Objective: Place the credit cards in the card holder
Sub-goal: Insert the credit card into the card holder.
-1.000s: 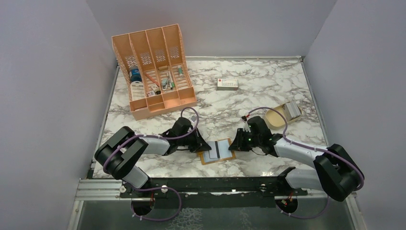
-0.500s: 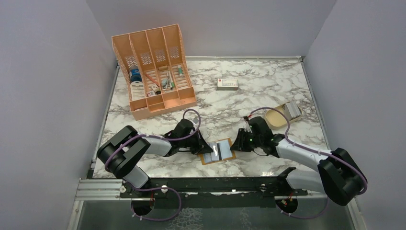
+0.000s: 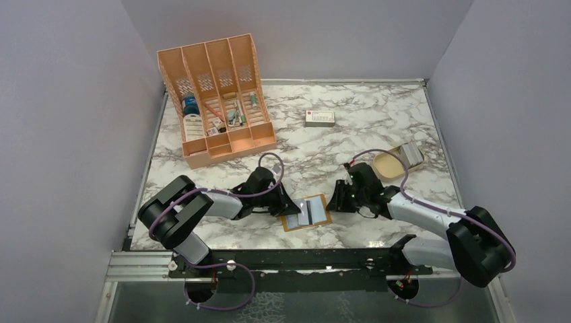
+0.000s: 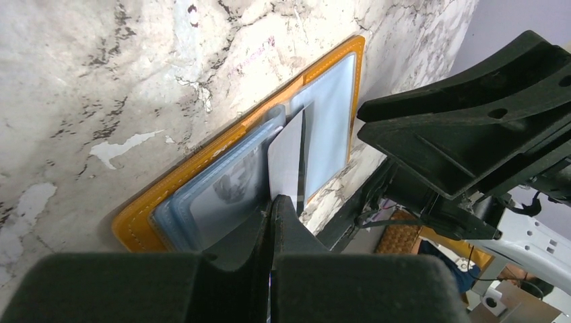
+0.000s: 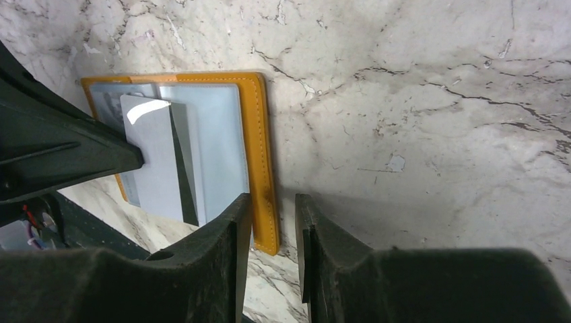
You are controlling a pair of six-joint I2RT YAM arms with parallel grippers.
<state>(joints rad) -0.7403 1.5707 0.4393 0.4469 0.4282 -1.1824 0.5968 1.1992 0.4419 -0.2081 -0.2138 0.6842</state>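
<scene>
The card holder [image 3: 316,219] lies open and flat near the table's front edge, mustard-orange with grey-blue lining. It also shows in the left wrist view [image 4: 172,182] and the right wrist view [image 5: 259,128]. My left gripper [image 3: 291,208] is shut on a grey credit card [image 4: 286,158]. It holds the card tilted over the holder's middle, with the card's far edge at the right-hand pocket [image 5: 158,161]. My right gripper [image 3: 332,202] is open by a narrow gap and empty. Its fingertips [image 5: 237,210] sit at the holder's right edge. More grey cards [image 3: 411,153] lie in a tan dish.
The tan oval dish [image 3: 386,165] sits at the right behind my right arm. A white box with a red mark [image 3: 319,118] lies at the back centre. A large orange desk organiser [image 3: 217,97] stands at the back left. The black rail runs along the front edge.
My left gripper has moved slightly right with the card. My right gripper has shifted slightly to the right, off the holder's edge.
</scene>
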